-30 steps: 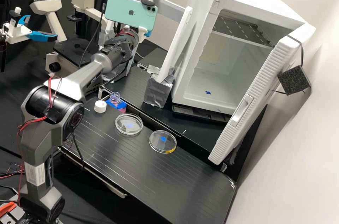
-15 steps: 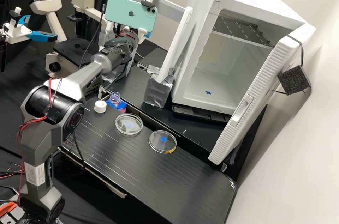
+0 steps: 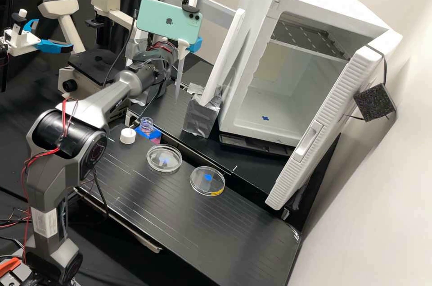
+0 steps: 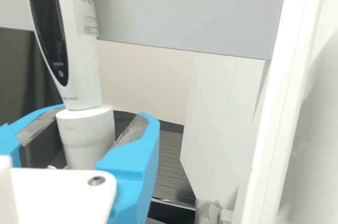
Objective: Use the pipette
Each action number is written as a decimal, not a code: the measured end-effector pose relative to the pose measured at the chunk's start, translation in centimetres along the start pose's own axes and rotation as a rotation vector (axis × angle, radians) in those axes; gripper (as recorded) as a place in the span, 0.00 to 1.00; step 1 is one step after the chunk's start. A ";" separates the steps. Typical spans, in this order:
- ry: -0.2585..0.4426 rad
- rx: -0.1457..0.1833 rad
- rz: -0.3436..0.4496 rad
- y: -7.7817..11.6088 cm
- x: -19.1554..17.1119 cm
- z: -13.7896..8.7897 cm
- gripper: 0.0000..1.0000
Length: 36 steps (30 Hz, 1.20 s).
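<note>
Beside the teal phone in the high view, my gripper (image 3: 195, 44) holds the white pipette (image 3: 179, 71) in front of the white rack, its narrow lower end pointing down over the bench. Seen from the wrist, the gripper (image 4: 100, 114) is shut on the pipette (image 4: 80, 84), blue fingers on both sides of its pale collar below the dark display. An uncapped clear bottle (image 3: 146, 125) stands at a blue holder, its white cap (image 3: 128, 136) beside it on the bench. Two clear round dishes, one (image 3: 164, 158) nearer the bottle and another (image 3: 207, 181) farther right, lie on the bench.
The white rack's upright (image 3: 223, 58) rises from a foil-wrapped foot (image 3: 201, 117) close to the right of the pipette. Farther right is an open white incubator (image 3: 240, 83) with its door (image 3: 324, 128) swung outward. A microscope (image 3: 92, 66) stands behind the arm.
My gripper has moved a little to the right and down with the pipette, whose narrow lower end now shows against the bench. The phone mount has shifted likewise; bottle, cap and dishes have stayed put.
</note>
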<state>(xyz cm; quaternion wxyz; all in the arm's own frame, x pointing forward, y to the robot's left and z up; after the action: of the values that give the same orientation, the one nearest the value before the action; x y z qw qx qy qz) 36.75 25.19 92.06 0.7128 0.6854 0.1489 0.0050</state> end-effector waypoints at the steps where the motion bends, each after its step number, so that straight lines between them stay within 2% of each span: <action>1: -0.001 0.000 0.005 -0.1 0.0 0.0 1.00; 3: -0.001 -0.017 0.015 -0.2 -0.3 -0.1 1.00; 8: 0.004 -0.022 0.025 -0.3 -1.7 -0.3 1.00; 11: 0.006 -0.004 0.030 -0.2 -3.4 -0.4 1.00; 15: 0.011 -0.001 0.040 0.2 -6.0 -0.2 1.00; 18: 0.012 0.018 0.050 0.2 -8.5 0.1 1.00; 22: 0.000 0.018 0.056 -0.7 -12.2 0.6 1.00; 25: -0.036 0.016 0.059 -1.7 -14.1 1.6 1.00; 26: -0.087 0.022 0.067 -2.5 -14.9 2.5 1.00; 27: -0.135 0.011 0.072 -3.4 -15.3 3.0 1.00; 28: -0.208 -0.001 0.105 -4.1 -15.7 4.1 1.00; 29: -0.277 -0.031 0.142 -5.1 -15.8 5.5 1.00; 30: -0.332 -0.042 0.192 -5.7 -15.9 6.9 1.00; 31: -0.390 -0.073 0.264 -6.1 -16.0 8.5 1.00; 32: -0.452 -0.100 0.370 -6.5 -16.2 10.4 1.00; 33: -0.459 -0.096 0.480 -6.7 -16.4 11.8 1.00; 34: -0.388 -0.059 0.586 -6.6 -16.7 12.3 1.00; 35: -0.266 -0.026 0.671 -6.3 -17.0 12.1 1.00; 36: -0.182 -0.021 0.706 -6.2 -17.1 11.7 1.00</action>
<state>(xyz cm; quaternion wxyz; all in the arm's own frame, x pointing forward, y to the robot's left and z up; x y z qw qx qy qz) 21.71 9.80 89.69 0.6845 0.6847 -0.1612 0.1913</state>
